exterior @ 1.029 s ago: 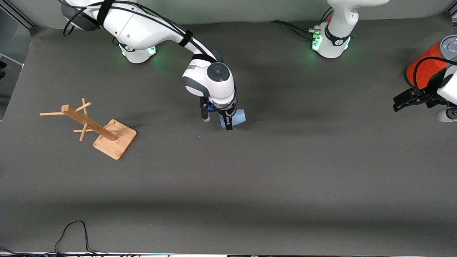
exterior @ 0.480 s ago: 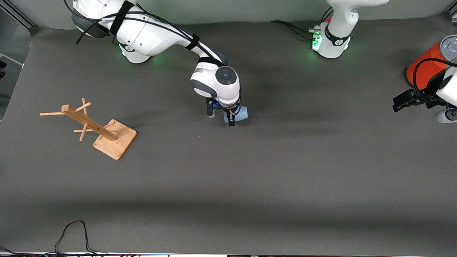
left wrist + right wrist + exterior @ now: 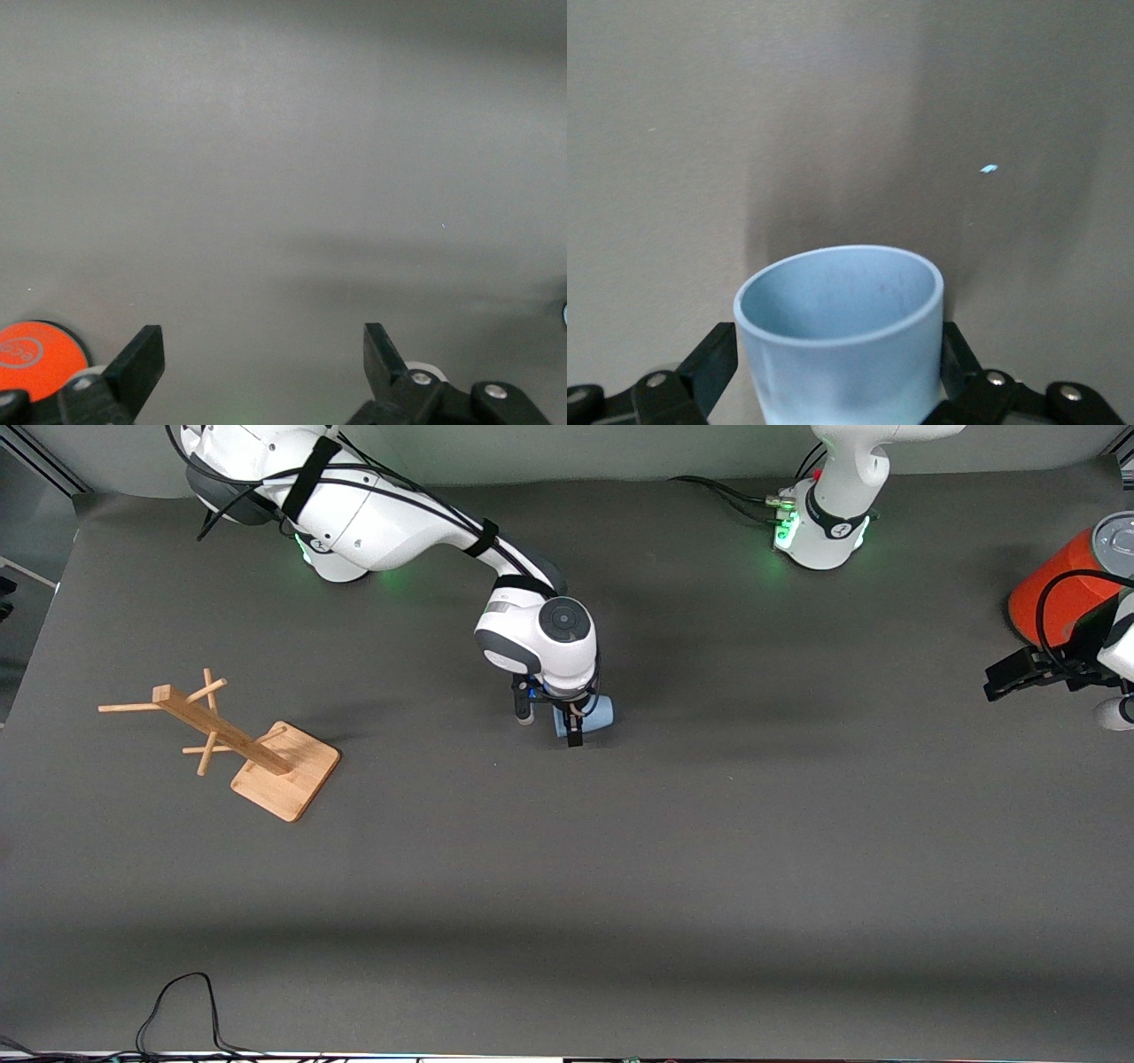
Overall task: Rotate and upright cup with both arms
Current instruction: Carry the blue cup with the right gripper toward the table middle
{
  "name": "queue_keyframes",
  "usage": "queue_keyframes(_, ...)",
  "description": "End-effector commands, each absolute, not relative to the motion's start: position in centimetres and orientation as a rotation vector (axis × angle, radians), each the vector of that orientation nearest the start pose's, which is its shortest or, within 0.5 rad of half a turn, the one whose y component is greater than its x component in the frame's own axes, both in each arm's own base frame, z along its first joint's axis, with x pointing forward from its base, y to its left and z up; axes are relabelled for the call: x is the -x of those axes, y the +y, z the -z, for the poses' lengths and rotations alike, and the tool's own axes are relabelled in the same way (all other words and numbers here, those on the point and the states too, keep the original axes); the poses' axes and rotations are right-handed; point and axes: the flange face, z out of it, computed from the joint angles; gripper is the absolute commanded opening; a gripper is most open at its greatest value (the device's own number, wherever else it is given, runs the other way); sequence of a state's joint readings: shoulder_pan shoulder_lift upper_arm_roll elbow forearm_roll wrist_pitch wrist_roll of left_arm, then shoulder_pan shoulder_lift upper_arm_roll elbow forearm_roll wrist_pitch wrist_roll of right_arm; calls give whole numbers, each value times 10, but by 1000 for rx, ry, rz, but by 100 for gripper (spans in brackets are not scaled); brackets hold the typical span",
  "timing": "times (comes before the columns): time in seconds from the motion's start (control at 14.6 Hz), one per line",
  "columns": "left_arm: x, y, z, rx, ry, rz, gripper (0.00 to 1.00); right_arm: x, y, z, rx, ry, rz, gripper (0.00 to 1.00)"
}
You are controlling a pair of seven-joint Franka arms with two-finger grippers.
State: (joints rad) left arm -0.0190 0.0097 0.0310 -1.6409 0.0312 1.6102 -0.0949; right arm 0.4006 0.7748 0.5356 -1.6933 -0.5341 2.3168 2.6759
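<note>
The light-blue cup (image 3: 595,714) sits mid-table, partly hidden under the right wrist. My right gripper (image 3: 567,724) points down at it, with a black finger on each side. In the right wrist view the cup (image 3: 842,354) fills the gap between the fingers (image 3: 713,359), and its open mouth faces up toward the camera, just above the grey mat. My left gripper (image 3: 1005,676) hangs open and empty at the left arm's end of the table, beside the red can. It is also open in its own wrist view (image 3: 263,354).
A red-orange can with a silver top (image 3: 1054,593) stands at the left arm's end and also shows in the left wrist view (image 3: 31,352). A wooden mug tree (image 3: 239,740) stands toward the right arm's end. A black cable (image 3: 182,1001) lies at the table's near edge.
My right arm has shifted a little toward the left arm's end, taking the cup with it. My left gripper has drifted slightly toward the table's end.
</note>
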Motion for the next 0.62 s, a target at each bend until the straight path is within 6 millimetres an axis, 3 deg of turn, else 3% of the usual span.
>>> queue_keyframes(0.0,-561,12,-593,3092,-139,-48,100,-446,521,-211,2326,2064,67,100)
queue_keyframes(0.27,-559,11,-591,3091,-141,-69,100,-455,512,-253,2439,1961,130,100)
queue_keyframes(0.41,-556,12,-595,3090,-137,-74,100,-466,498,-290,2493,1899,95,100)
queue_keyframes(0.55,-556,13,-593,3084,-125,-85,100,-488,469,-336,2504,1836,37,100)
